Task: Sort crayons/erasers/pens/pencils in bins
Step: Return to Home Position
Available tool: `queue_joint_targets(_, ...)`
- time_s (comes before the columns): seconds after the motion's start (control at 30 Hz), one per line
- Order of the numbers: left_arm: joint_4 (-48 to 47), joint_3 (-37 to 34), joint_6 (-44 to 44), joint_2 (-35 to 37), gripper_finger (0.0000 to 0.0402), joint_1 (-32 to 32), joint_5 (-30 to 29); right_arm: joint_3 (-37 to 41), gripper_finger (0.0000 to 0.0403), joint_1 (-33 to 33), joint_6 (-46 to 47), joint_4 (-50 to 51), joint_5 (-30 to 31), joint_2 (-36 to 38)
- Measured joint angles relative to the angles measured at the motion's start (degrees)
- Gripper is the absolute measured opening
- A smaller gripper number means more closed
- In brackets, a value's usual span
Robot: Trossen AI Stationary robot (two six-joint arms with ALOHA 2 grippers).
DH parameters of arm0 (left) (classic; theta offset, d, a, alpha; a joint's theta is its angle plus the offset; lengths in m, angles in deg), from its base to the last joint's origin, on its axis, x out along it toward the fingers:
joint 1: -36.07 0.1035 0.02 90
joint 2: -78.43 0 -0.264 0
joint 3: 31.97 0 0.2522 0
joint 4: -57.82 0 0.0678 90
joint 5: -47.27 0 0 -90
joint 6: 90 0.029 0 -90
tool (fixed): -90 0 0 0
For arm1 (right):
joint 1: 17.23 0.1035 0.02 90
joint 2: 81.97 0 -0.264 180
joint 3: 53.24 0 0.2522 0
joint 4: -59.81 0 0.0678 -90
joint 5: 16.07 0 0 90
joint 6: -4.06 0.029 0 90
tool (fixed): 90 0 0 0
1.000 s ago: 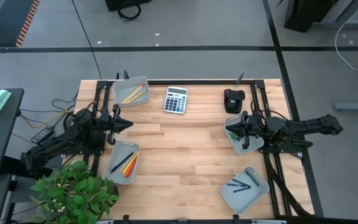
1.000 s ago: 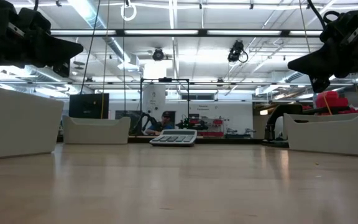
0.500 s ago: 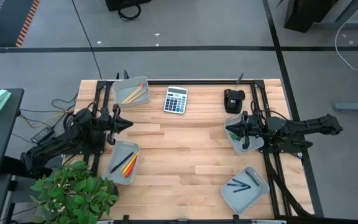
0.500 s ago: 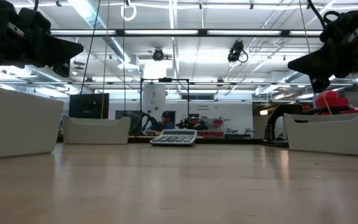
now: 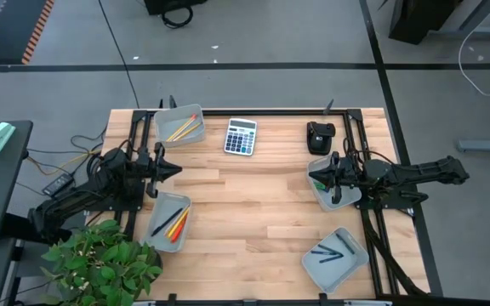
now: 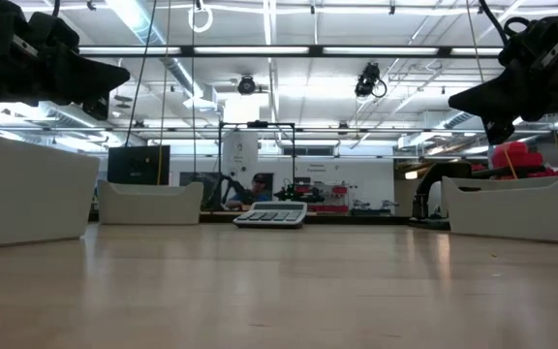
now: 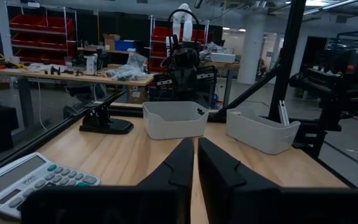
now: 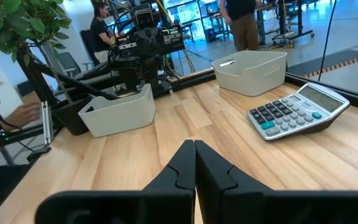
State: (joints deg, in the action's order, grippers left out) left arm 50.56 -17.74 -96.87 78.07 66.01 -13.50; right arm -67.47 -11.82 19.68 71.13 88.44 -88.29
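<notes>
Four grey bins stand on the table. The far-left bin [image 5: 180, 125] holds thin yellow and orange pencils. The near-left bin [image 5: 169, 221] holds orange, yellow and red crayons. The near-right bin [image 5: 336, 256] holds dark pens. The right bin [image 5: 334, 196] lies partly under my right arm; a green item shows in it. My left gripper [image 5: 179, 168] is shut and empty, raised above the table at the left side, between the two left bins. My right gripper [image 5: 311, 177] is shut and empty, raised at the right bin's left edge.
A grey-white calculator [image 5: 240, 136] lies at the far middle. A black box-like device [image 5: 319, 136] sits at the far right. A green plant [image 5: 100, 263] stands off the table's near left corner. People show in the room beyond the table [image 8: 238, 18].
</notes>
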Motion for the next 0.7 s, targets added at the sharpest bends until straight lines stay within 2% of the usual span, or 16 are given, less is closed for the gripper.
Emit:
queue_joint_targets(0.5, 0.0, 0.02, 0.01, 0.0, 0.0023, 0.0, 0.0, 0.0, 0.0006, 0.0, 0.0, -0.02, -0.01, 0.0)
queue_joint_targets(0.7, 0.0, 0.02, 0.02, 0.0, 0.0033, 0.0, 0.0, 0.0, 0.0006, 0.0, 0.0, 0.0, 0.01, 0.0)
